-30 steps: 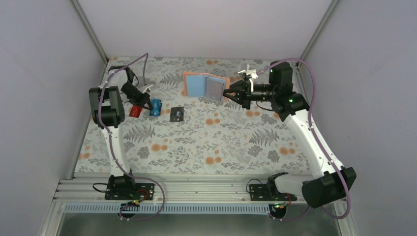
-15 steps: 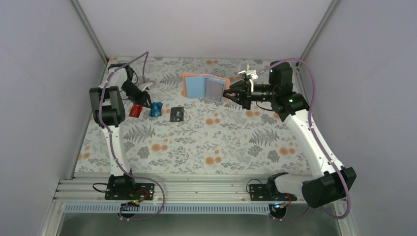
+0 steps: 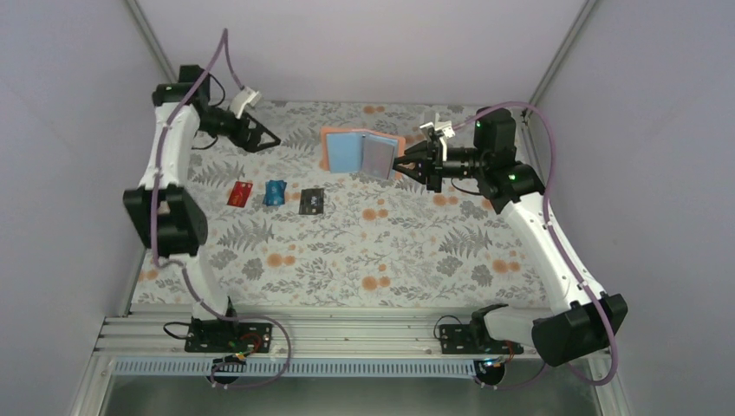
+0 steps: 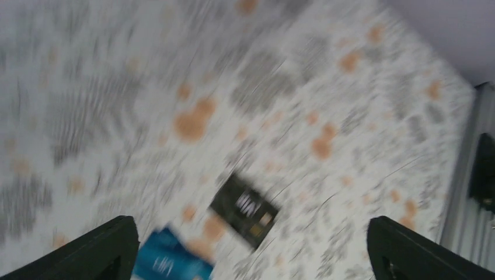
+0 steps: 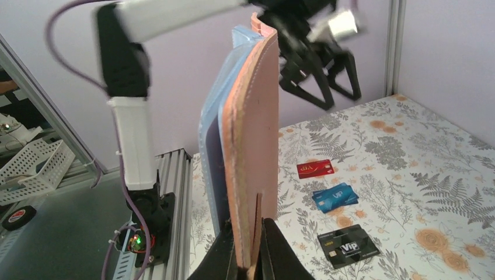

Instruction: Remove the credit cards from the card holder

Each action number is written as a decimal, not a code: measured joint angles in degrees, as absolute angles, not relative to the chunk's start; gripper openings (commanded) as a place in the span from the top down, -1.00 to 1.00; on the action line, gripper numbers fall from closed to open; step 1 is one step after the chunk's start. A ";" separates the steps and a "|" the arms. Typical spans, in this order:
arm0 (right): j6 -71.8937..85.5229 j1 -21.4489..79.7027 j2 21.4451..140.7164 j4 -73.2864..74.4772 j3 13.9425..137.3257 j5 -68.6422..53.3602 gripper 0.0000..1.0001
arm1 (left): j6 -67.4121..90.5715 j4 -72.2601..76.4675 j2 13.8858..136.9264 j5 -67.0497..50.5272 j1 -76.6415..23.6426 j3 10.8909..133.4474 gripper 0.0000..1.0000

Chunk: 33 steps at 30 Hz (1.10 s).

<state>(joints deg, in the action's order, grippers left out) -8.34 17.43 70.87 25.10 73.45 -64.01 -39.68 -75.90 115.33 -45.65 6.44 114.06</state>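
Four credit cards lie flat in a row on the floral table: one red (image 3: 240, 193), two overlapping blue (image 3: 276, 192) and one black (image 3: 311, 201). In the right wrist view the red card (image 5: 315, 168), blue pair (image 5: 335, 196) and black card (image 5: 348, 246) all lie apart from one another. The card holder (image 3: 364, 153), tan outside and light blue inside, is held spread open high above the table. My right gripper (image 3: 401, 163) is shut on its right edge (image 5: 251, 146). My left gripper (image 3: 262, 139) hangs open and empty above the back left, well above the cards. Its blurred wrist view shows the black card (image 4: 244, 209) and blue cards (image 4: 172, 262) below.
An aluminium rail (image 3: 347, 334) with both arm bases runs along the near edge. Grey walls close in the table on the left, back and right. Beyond the rail, a white basket (image 5: 35, 169) and a tape roll (image 5: 14, 217) show in the right wrist view.
My left gripper opened and rose up and back toward the far left corner. The blue cards still lie on the table. The right arm has not moved.
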 measured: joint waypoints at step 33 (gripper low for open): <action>-5.87 17.47 73.23 22.92 72.34 -69.32 -0.11 | -28.77 -56.62 89.97 -62.98 -23.35 101.89 0.95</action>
